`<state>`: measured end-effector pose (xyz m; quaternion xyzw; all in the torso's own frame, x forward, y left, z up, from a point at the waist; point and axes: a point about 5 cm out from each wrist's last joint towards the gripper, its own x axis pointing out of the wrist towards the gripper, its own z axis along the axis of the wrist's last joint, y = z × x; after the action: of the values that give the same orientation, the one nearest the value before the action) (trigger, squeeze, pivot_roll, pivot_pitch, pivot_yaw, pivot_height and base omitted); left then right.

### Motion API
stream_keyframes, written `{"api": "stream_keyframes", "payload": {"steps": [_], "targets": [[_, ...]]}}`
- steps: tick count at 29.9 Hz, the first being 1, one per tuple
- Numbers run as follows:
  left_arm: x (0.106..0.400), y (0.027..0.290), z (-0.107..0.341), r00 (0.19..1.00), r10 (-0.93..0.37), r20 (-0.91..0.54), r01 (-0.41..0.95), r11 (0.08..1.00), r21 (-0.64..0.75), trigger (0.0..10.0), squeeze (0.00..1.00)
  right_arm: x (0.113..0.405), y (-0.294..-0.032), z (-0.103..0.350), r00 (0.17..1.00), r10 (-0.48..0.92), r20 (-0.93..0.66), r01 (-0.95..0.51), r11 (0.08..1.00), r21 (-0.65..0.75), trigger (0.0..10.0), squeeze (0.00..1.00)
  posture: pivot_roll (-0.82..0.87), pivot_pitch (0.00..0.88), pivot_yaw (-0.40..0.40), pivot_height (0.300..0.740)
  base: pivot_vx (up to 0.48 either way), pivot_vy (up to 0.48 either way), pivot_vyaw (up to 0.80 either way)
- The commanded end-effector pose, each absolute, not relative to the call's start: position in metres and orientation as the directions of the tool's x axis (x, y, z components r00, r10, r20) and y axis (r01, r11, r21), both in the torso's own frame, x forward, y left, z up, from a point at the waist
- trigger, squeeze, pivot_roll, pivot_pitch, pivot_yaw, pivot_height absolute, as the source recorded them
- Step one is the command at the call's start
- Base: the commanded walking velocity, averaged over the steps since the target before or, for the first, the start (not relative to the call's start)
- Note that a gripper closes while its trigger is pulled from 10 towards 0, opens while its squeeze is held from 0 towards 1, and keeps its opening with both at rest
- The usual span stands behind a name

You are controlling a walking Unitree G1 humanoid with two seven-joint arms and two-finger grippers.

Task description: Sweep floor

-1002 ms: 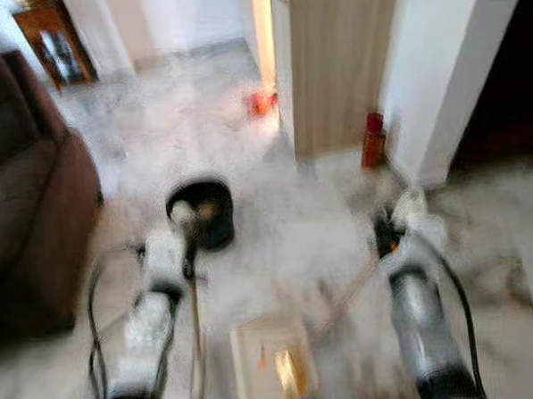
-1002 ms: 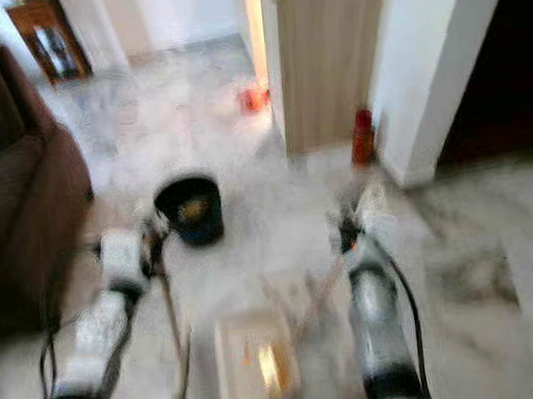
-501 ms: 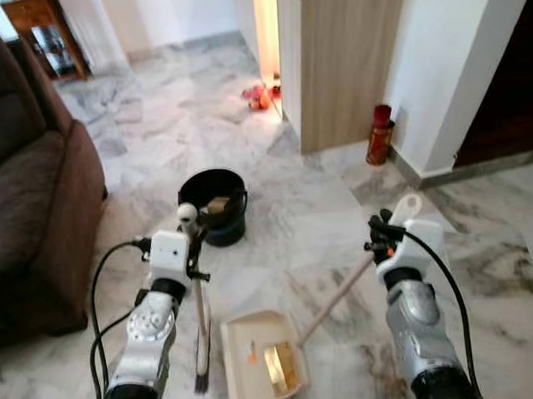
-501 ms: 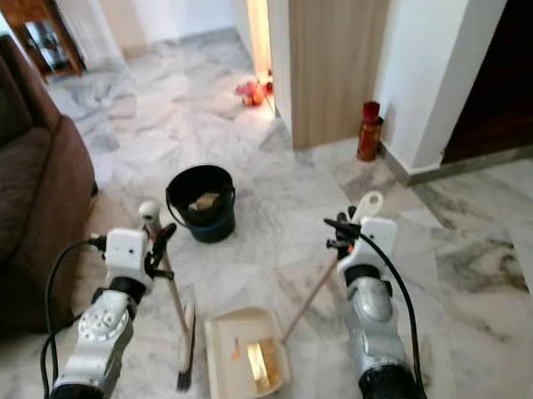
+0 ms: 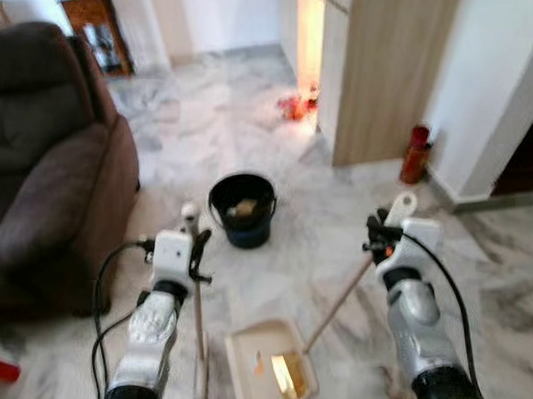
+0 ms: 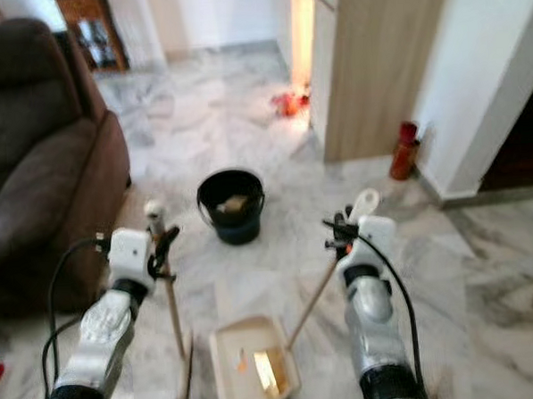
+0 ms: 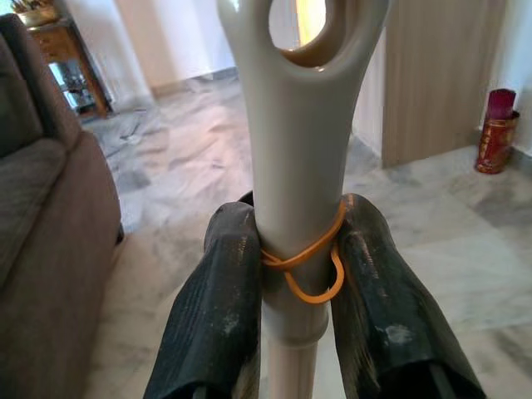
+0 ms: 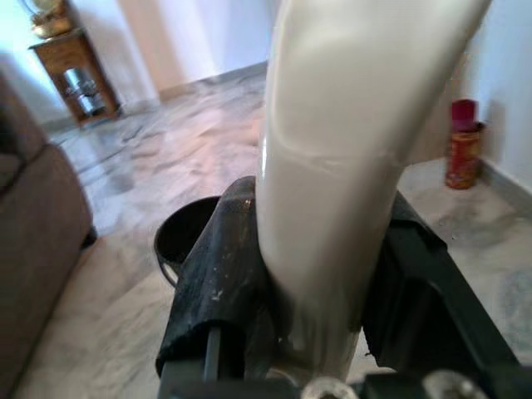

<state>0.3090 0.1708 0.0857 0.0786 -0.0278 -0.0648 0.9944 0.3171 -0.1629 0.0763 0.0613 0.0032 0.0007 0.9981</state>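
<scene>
My left gripper [image 5: 196, 250] is shut on the cream handle of a broom [image 5: 199, 333] that stands nearly upright, its bristles near the bottom edge. In the left wrist view both black fingers [image 7: 218, 316] clamp the broom handle [image 7: 293, 183], which has an orange rubber band around it. My right gripper [image 5: 376, 235] is shut on the long handle [image 5: 339, 299] of a cream dustpan [image 5: 270, 379]. The dustpan rests on the marble floor between my arms, with yellow and orange scraps in it. A black bucket [image 5: 242, 210] with some rubbish inside stands ahead of the dustpan.
A brown sofa [image 5: 42, 175] fills the left side. A wooden cabinet panel [image 5: 389, 63] and white wall stand at the right, with a red can [image 5: 415, 154] at the wall's foot. Red and orange items [image 5: 291, 106] lie by a lit doorway. A wooden side table [image 5: 97, 30] is far back.
The whole view has shifted right and steadied from blur, so the camera has turned left. Both grippers keep hold of the broom and the dustpan handle in the same pose.
</scene>
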Motion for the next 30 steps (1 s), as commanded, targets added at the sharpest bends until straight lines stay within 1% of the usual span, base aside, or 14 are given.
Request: {"api": "stream_keyframes", "payload": {"steps": [1, 3, 6, 10, 12, 19, 21, 30], "targets": [[0.3145, 0.1642, 0.0958, 0.985, -0.149, 0.084, 0.134, 0.978, 0.163, 10.0, 0.00, 0.3198, -0.1700, 0.0874, 0.999, -0.012, 0.043, 0.006, 0.993, 0.115, 10.0, 0.00, 0.02, 0.000, 0.068, 0.740, 0.390, 0.000, 0.00], [0.3144, 0.1641, 0.0956, 0.985, -0.148, 0.084, 0.134, 0.978, 0.161, 10.0, 0.00, 0.3195, -0.1695, 0.0877, 0.999, -0.006, 0.046, 0.001, 0.994, 0.110, 10.0, 0.00, 0.02, 0.000, 0.067, 0.740, 0.392, 0.000, 0.27], [0.3140, 0.1637, 0.0952, 0.986, -0.148, 0.083, 0.134, 0.978, 0.160, 10.0, 0.00, 0.3192, -0.1684, 0.0878, 0.999, 0.003, 0.047, -0.008, 0.994, 0.111, 10.0, 0.00, 0.02, 0.000, 0.065, 0.740, 0.389, 0.000, 0.73], [0.3138, 0.1638, 0.0951, 0.986, -0.147, 0.082, 0.132, 0.978, 0.159, 10.0, 0.00, 0.3190, -0.1670, 0.0867, 0.999, 0.009, 0.041, -0.014, 0.993, 0.120, 10.0, 0.00, 0.02, 0.000, 0.065, 0.740, 0.389, 0.000, 0.00], [0.3136, 0.1640, 0.0948, 0.986, -0.146, 0.081, 0.132, 0.978, 0.159, 10.0, 0.00, 0.3185, -0.1648, 0.0866, 0.999, 0.029, 0.043, -0.033, 0.994, 0.103, 10.0, 0.00, 0.02, 0.000, 0.064, 0.740, 0.390, 0.000, 0.00], [0.3137, 0.1642, 0.0944, 0.987, -0.142, 0.078, 0.129, 0.979, 0.159, 10.0, 0.00, 0.3182, -0.1632, 0.0871, 0.998, 0.041, 0.045, -0.046, 0.994, 0.099, 10.0, 0.00, 0.03, 0.000, 0.062, 0.740, 0.391, 0.000, 0.70], [0.3137, 0.1642, 0.0944, 0.987, -0.143, 0.078, 0.129, 0.979, 0.160, 10.0, 0.00, 0.3180, -0.1634, 0.0863, 0.999, 0.033, 0.042, -0.038, 0.992, 0.123, 10.0, 0.00, 0.03, 0.000, 0.062, 0.740, 0.388, 0.000, 0.00], [0.3139, 0.1648, 0.0944, 0.987, -0.142, 0.076, 0.128, 0.979, 0.160, 10.0, 0.00, 0.3184, -0.1630, 0.0864, 0.998, 0.040, 0.041, -0.045, 0.992, 0.115, 10.0, 0.00, 0.03, 0.000, 0.063, 0.740, 0.390, 0.000, 0.00]]}}
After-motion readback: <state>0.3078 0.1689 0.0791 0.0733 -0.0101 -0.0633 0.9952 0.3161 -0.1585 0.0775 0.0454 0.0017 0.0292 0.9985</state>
